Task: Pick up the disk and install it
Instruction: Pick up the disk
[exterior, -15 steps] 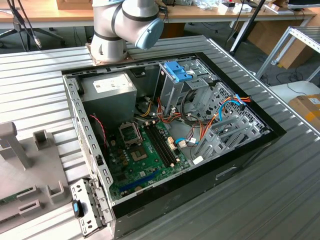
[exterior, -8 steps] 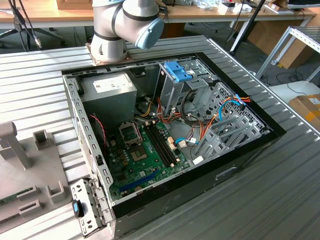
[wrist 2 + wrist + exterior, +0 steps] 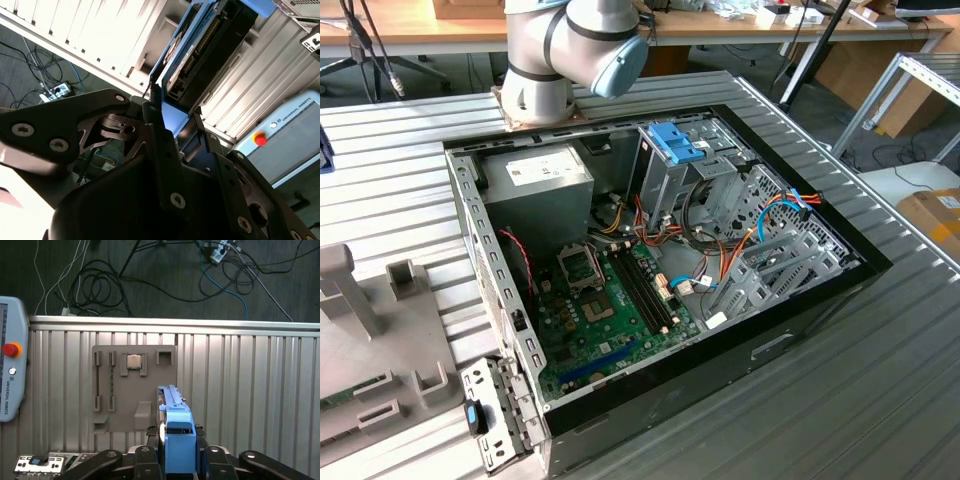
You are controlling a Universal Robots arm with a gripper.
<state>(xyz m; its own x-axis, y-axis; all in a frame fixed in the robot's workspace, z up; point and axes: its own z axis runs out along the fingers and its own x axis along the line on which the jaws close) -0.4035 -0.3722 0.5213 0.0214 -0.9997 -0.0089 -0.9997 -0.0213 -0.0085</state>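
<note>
The gripper [image 3: 179, 462] is clamped on the disk [image 3: 177, 435]. Its black fingers [image 3: 150, 465] press against the two sides of the bright blue carrier frame, and the disk stands on edge between them. In the second wrist view the disk [image 3: 210, 50] juts out past the fingertips [image 3: 152, 107], showing its dark body and a connector row inside the blue frame.

Beyond the held disk in the first wrist view lies the ribbed metal table [image 3: 250, 380]. On it is a grey fixture plate [image 3: 134, 390] with a processor chip [image 3: 133, 361] seated in one pocket. A teach pendant [image 3: 10, 365] with a red stop button [image 3: 10, 349] lies at the table's edge, and cables [image 3: 100, 280] trail on the floor past it.

In the exterior view the robot arm [image 3: 570, 50] rises at the far side of the open computer case [image 3: 800, 330]. Inside are the motherboard [image 3: 610, 300], the power supply [image 3: 535, 175] and, toward the exterior view's right, the drive cage [image 3: 670, 180] with a blue tab [image 3: 675, 140] on top.
</note>
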